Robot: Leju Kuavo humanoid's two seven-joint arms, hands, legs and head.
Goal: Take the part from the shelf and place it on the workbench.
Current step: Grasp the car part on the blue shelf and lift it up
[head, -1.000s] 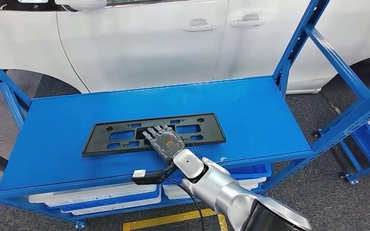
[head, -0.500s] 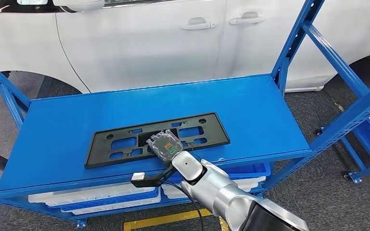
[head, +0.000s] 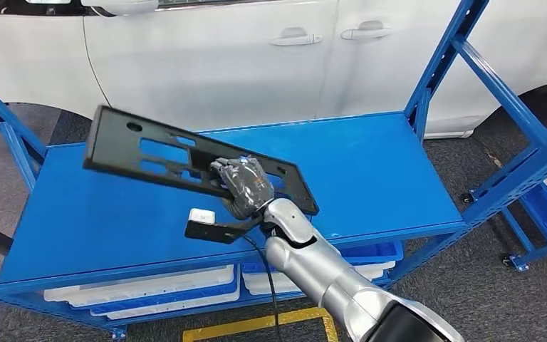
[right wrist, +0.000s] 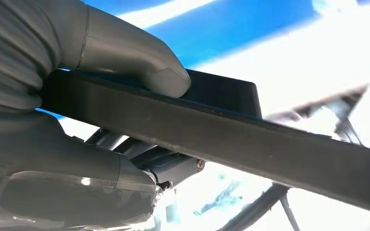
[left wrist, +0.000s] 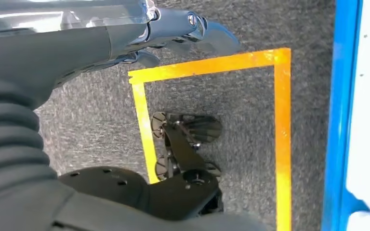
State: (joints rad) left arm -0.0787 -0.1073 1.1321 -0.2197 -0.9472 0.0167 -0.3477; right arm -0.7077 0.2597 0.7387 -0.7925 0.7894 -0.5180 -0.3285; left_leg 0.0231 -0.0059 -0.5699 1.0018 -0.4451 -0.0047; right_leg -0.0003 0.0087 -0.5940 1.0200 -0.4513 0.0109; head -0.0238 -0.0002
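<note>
Where the black part point(head: 185, 158) hangs above the blue shelf point(head: 370, 164), it is clear of the surface and tilted, its left end raised high and its right end sloping down toward the shelf's front edge; it is a long flat plate with several cut-out slots and round holes; the right hand point(head: 246, 187) grips it along its near edge, close to the plate's right half, fingers wrapped over the top; from the wrist the thick grey thumb point(right wrist: 135, 53) presses on one face of the plate's dark edge point(right wrist: 250, 144) while the darker fingers point(right wrist: 139, 161) clamp from the other side; the silver right arm point(head: 313, 274) reaches up from below; white trays point(head: 149, 291) sit on the lower tier; a white car point(head: 242, 57) stands behind the shelf; the left hand point(left wrist: 173, 33) hangs over grey carpet with yellow floor tape point(left wrist: 282, 134), fingers open with nothing in them.
</note>
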